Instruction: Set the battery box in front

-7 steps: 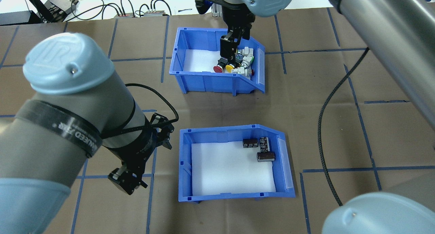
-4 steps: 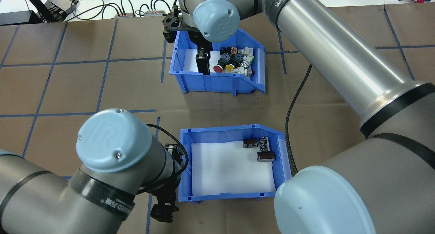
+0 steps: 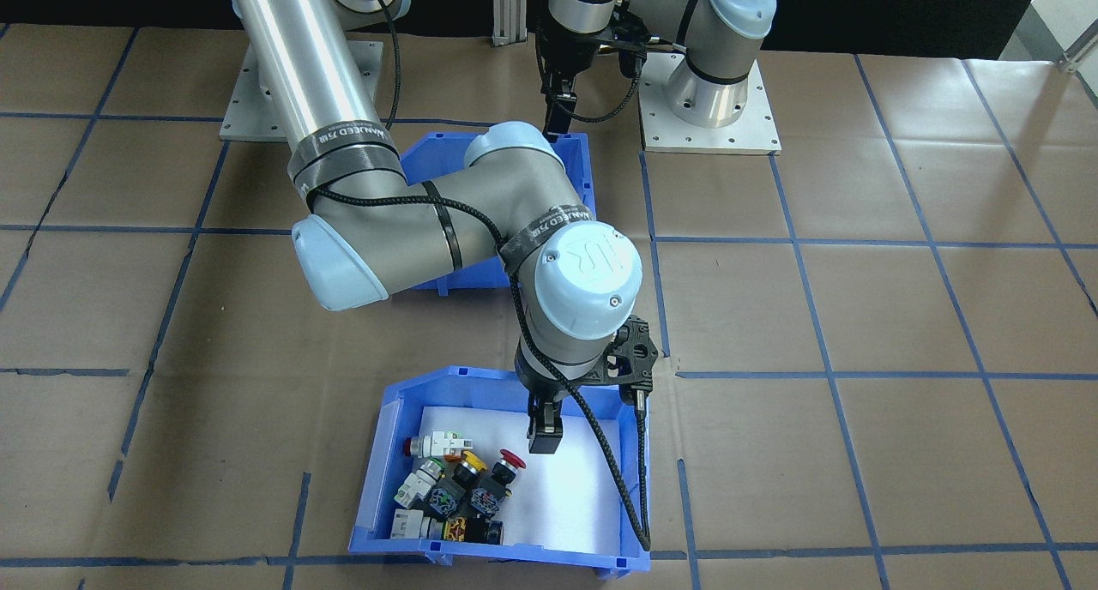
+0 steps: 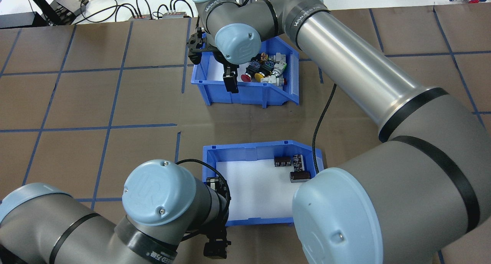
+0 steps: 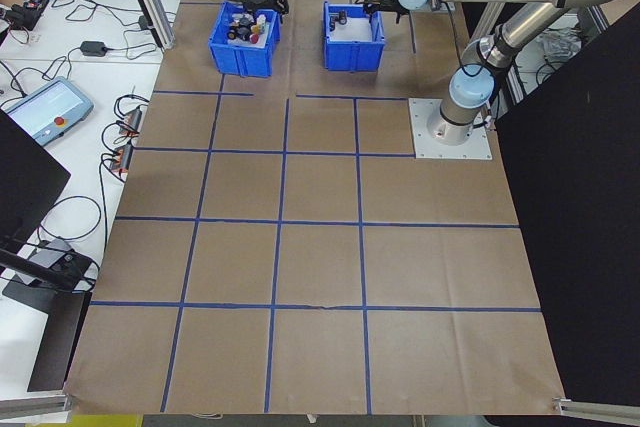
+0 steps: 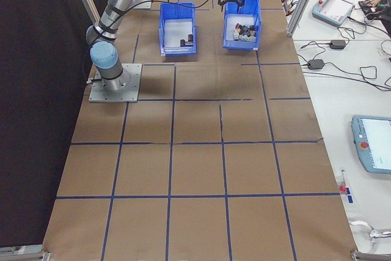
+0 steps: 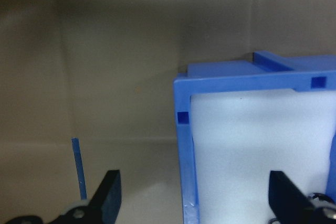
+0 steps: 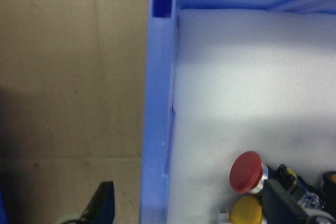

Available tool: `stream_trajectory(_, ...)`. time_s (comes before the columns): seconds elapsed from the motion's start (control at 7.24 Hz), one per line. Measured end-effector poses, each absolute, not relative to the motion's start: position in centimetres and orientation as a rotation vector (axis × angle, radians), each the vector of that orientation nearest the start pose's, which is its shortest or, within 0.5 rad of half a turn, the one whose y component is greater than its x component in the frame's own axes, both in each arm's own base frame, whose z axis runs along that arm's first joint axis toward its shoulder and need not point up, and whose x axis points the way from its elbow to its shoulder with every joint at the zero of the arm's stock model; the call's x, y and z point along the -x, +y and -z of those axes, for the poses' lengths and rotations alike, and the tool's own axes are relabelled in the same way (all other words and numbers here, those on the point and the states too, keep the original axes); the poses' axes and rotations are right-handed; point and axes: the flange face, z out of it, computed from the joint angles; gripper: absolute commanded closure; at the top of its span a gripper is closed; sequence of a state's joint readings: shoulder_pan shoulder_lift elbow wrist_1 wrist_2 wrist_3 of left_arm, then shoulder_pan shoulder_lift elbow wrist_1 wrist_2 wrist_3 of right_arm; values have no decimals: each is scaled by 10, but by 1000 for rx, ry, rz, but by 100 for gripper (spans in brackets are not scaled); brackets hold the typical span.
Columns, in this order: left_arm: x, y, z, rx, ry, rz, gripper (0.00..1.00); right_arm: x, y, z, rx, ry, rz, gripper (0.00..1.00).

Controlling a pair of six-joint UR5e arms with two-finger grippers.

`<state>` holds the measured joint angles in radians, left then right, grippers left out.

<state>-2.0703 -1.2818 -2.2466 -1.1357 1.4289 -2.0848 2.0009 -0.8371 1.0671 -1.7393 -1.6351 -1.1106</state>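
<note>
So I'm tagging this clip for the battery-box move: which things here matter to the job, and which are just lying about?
Part of the job:
battery box, three dark cells inside
switch bin, holding colourful push-buttons
left gripper, open above the battery box's wall
right gripper, open astride the switch bin's wall

Lying about:
cables beyond the table's far edge

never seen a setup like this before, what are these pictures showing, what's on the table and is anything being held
Two robot arms are bolted to a paper-covered table. Two pictures look down on it, two look along it from the ends, and two close-ups come from cameras on the wrists. Two blue bins sit on the table: the battery box, holding three dark cells, near the robot, and the switch bin, holding coloured push-buttons, farther out. The left gripper is above the battery box's wall, open. The right gripper straddles the switch bin's wall, also open. Nothing is held yet.
</note>
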Motion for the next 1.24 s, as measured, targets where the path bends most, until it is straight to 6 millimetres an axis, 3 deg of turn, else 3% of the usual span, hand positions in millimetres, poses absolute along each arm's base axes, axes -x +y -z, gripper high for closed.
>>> stream_trajectory(0.14,305,-232,-321,2302,2252,-204,1,-435,-640,-272,2212,2282,-134,4)
stream_trajectory(0.41,321,-228,-309,2310,2233,-212,1,-437,-641,-269,2208,2294,-120,66)
stream_trajectory(0.55,327,-222,-303,2297,2226,-214,1,-437,-641,-275,2206,2311,-113,86)
stream_trajectory(0.69,330,-218,-295,2292,2218,-210,1,-435,-641,-281,2213,2328,-113,96)
stream_trajectory(1.24,337,-215,-271,2305,2185,-205,2,-429,-643,-304,2231,2360,-87,100)
